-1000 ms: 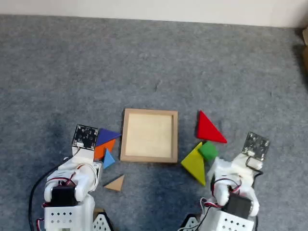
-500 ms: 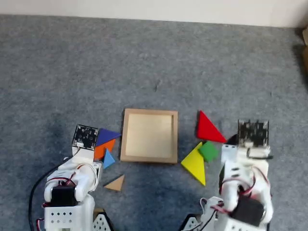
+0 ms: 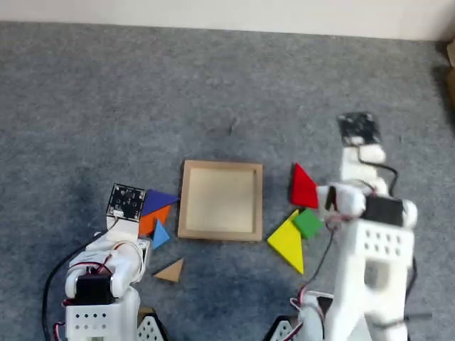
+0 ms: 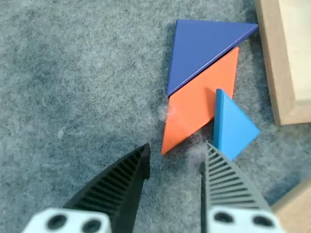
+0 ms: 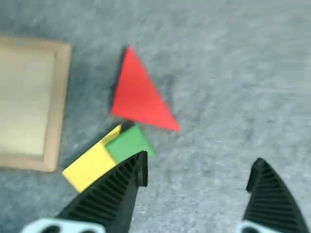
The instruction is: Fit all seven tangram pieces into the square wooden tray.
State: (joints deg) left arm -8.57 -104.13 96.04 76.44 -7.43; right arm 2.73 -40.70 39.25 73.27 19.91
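Right arm has swung up and away from the table's near edge. The right gripper (image 5: pixel 199 160) is wide open above the red triangle (image 5: pixel 138 97) and green square (image 5: pixel 129 141). The left gripper (image 4: pixel 177 148) has its fingers apart at the orange piece (image 4: pixel 199 111). The wooden tray (image 3: pixel 182 199) sits mid-table, with pieces on either side.

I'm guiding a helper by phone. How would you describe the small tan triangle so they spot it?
Find the square wooden tray. Off its corner nearest the left arm lies a small tan triangle. It sits alone, unlike the light blue triangle, orange parallelogram and dark blue triangle bunched nearby.
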